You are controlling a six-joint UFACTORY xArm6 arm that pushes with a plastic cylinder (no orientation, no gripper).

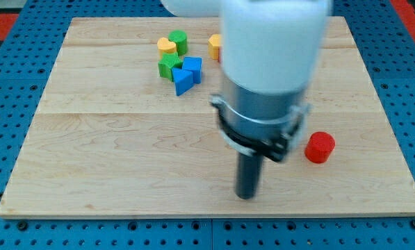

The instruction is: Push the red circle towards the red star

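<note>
Tip: my tip [247,196] rests on the desk [110,160] near the view's bottom edge, left of and slightly below the red circle, apart from it.
Red circle: red circle [320,147] stands on the desk just right of the arm's collar.
Claw: the arm carries none, only the rod.
Red star: hidden, cannot tell where.
Cluster, up-left of the red circle: yellow heart [167,46], green cylinder [178,42], green block [169,66], blue cube [192,67], blue triangle [182,82], packed close.
Yellow block: yellow block [215,46] partly behind the arm, right of the cluster.
</note>
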